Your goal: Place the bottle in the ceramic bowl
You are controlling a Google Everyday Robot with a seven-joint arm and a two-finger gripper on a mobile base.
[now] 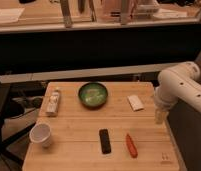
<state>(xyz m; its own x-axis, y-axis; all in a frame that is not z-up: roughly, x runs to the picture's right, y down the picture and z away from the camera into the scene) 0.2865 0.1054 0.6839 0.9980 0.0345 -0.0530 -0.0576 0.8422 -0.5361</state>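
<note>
The gripper [160, 116] is hanging at the right edge of the desk [74, 150], about halfway along it, pointing down from the white arm [181, 87]. Whether it is open or closed cannot be told, and nothing is showing in its grasp.

Nearest to it, a flat white packet [135, 102] is lying just inside the right edge, toward the far right corner. An orange-red stick [131, 145] and a black bar [105, 141] are sitting side by side, a little apart, near the front edge.

The green bowl [93, 94] is resting at the middle of the far edge, with nothing but its glossy inside showing.

The bottle [54, 102] is lying well apart from the gripper, across the whole desk, close to the left edge and toward the far left corner. Its long axis is running from front to back, tilting slightly, with the narrow capped end pointing at the far edge. It is lying to the left of the bowl, not touching it.

A white cup [41, 134] is standing by the front left corner.
</note>
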